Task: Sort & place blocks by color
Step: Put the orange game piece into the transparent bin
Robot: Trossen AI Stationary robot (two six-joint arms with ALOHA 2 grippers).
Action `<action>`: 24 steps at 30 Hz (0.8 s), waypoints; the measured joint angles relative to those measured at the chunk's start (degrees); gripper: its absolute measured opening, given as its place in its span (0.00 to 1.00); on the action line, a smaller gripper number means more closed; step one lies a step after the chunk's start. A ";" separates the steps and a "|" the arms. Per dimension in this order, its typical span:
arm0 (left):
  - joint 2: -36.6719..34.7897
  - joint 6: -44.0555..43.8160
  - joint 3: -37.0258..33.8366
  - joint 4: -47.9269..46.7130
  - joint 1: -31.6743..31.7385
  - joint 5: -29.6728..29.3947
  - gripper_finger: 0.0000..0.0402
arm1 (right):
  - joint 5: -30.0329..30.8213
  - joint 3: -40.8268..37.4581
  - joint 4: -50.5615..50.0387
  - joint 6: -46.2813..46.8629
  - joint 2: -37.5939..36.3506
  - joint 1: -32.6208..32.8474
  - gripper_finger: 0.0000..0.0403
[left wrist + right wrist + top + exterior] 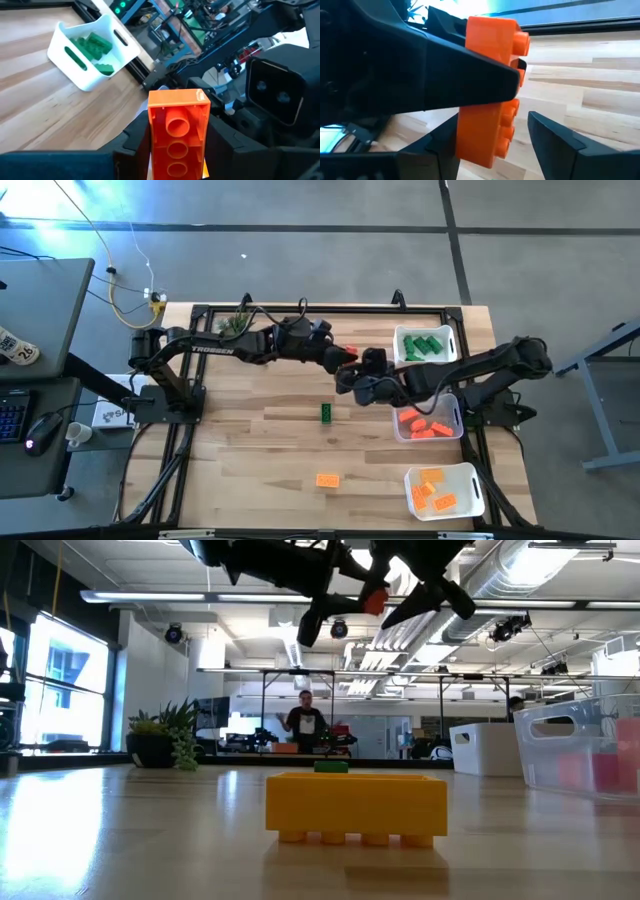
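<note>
My left gripper (347, 358) is shut on a red-orange studded block (177, 131) high above the table's middle, seen overhead in the low view (375, 600). My right gripper (362, 377) meets it from the right. It is open, and its fingers (555, 137) stand on either side of the block's free end (485, 142). I cannot tell whether they touch it. A green block (326, 413) and a yellow-orange block (327, 479) lie flat on the table. Other green, red-orange and yellow-orange blocks lie in the bins. My left gripper pinches the red-orange block by its two long side faces (151, 135), one finger on each. The block lies along the fingers with its hollow underside toward the wrist camera and its far end sticking out past them. It is lifted clear of the table.
Two white bins and a clear one stand in a column along the table's right side. A small potted plant (235, 325) sits at the far left corner. A dark frame runs round the table's edges. In the low view a person (305, 722) stands far behind the table.
</note>
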 joint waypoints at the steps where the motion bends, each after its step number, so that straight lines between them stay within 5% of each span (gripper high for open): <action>1: 0.00 -0.03 0.00 -0.13 0.01 0.02 0.28 | 0.41 0.00 0.12 -0.01 0.25 0.01 0.50; 12: 0.04 -0.26 0.04 -1.15 0.03 -2.76 0.28 | 2.40 0.02 1.78 -4.57 0.86 -0.04 0.22; 24: 0.04 0.18 0.04 -1.79 0.00 -2.37 0.38 | -0.24 0.00 0.81 -5.91 0.85 0.04 0.19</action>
